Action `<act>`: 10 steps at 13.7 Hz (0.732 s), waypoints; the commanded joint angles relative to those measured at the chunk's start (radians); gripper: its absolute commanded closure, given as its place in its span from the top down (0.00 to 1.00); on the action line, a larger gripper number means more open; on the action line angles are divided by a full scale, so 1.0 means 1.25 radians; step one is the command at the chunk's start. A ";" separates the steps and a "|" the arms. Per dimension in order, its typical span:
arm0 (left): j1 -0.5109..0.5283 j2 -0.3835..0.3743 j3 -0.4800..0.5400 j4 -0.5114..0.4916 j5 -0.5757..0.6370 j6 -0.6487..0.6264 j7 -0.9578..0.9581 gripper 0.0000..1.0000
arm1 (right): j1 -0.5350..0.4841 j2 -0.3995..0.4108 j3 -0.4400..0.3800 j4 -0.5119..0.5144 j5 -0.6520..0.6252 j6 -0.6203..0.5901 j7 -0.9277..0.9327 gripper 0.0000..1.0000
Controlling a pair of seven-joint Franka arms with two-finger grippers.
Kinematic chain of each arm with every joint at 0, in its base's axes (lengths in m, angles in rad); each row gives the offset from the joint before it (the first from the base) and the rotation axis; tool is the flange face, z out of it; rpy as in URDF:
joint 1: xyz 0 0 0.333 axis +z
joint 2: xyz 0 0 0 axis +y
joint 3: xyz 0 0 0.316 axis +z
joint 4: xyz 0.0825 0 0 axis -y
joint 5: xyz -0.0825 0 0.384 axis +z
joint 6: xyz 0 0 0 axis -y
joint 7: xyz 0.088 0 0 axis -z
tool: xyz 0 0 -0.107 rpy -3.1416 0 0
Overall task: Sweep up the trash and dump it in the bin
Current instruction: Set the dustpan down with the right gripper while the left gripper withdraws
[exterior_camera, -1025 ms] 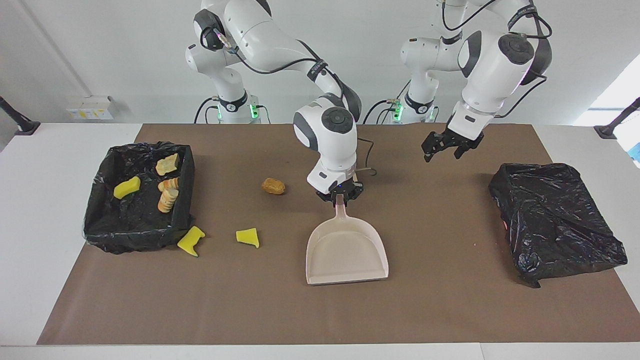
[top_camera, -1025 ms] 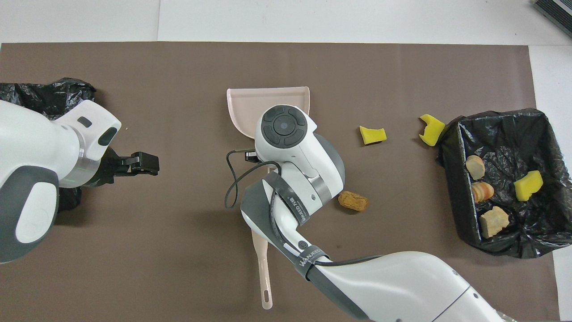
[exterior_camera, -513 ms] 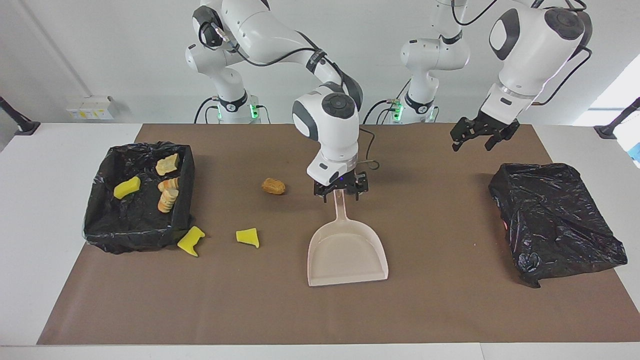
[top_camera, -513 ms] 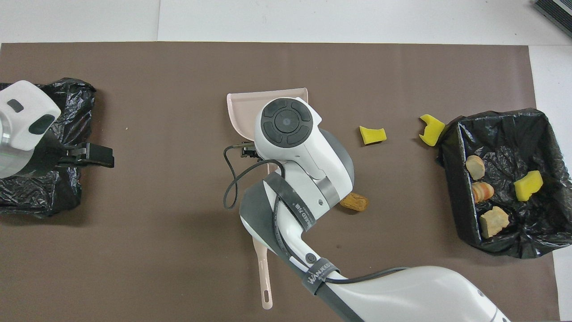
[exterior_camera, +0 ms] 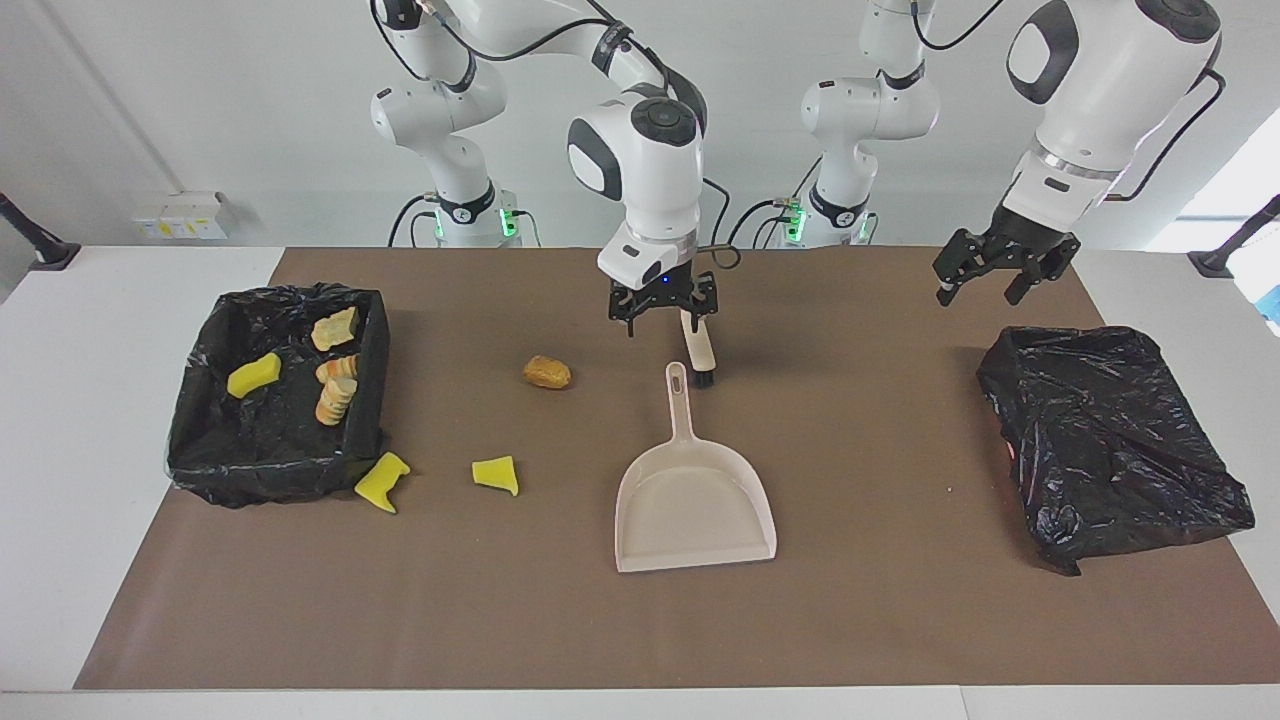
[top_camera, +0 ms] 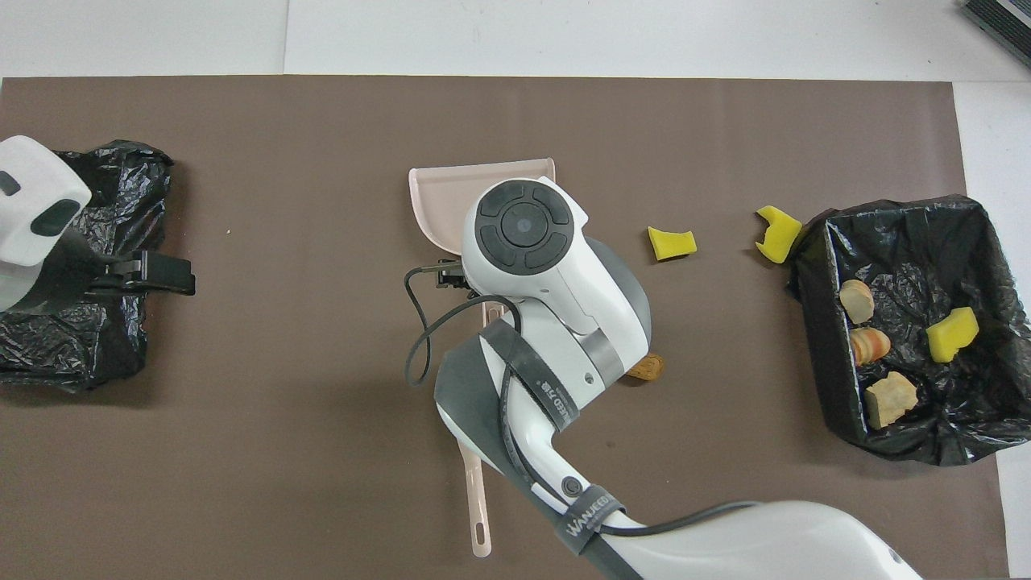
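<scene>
Altogether seven trash scraps (exterior_camera: 495, 474), one bin (exterior_camera: 205, 470), one dustpan (exterior_camera: 694, 510).

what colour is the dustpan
Pale beige-pink all over, dustpan; it shows best in the facing view, lying flat on the brown mat.

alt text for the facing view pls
A beige dustpan lies on the brown mat, the right claw open above its handle. Two yellow scraps and a brown lump lie outside the black-lined bin; the left claw waits open by a black bag.
</scene>
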 commanded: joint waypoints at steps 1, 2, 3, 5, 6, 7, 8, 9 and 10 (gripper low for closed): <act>0.007 0.056 -0.008 0.088 0.013 -0.020 0.009 1.00 | 0.031 -0.078 0.015 -0.106 0.000 0.025 0.076 1.00; 0.002 0.059 -0.010 0.088 0.011 -0.019 0.009 1.00 | 0.039 -0.089 0.017 -0.126 0.000 0.030 0.100 1.00; 0.002 0.065 -0.014 0.091 0.011 -0.019 0.009 1.00 | 0.051 -0.107 0.018 -0.150 0.007 0.038 0.117 1.00; -0.004 0.071 -0.018 0.101 0.013 -0.022 0.005 1.00 | 0.075 -0.140 0.018 -0.202 0.033 0.053 0.123 1.00; -0.010 0.078 -0.019 0.101 0.013 -0.028 0.003 1.00 | 0.075 -0.149 0.018 -0.218 0.033 0.059 0.123 1.00; -0.033 0.080 -0.021 0.101 0.014 -0.032 0.002 1.00 | 0.075 -0.149 0.017 -0.218 0.034 0.059 0.123 1.00; -0.049 0.081 -0.021 0.100 0.020 -0.030 0.000 1.00 | 0.068 -0.151 0.017 -0.217 0.034 0.058 0.117 1.00; -0.053 0.086 -0.021 0.101 0.022 -0.030 0.000 1.00 | 0.056 -0.156 0.017 -0.213 0.035 0.053 0.105 1.00; -0.053 0.085 -0.021 0.101 0.022 -0.027 -0.003 1.00 | 0.040 -0.161 0.017 -0.213 0.035 0.045 0.083 1.00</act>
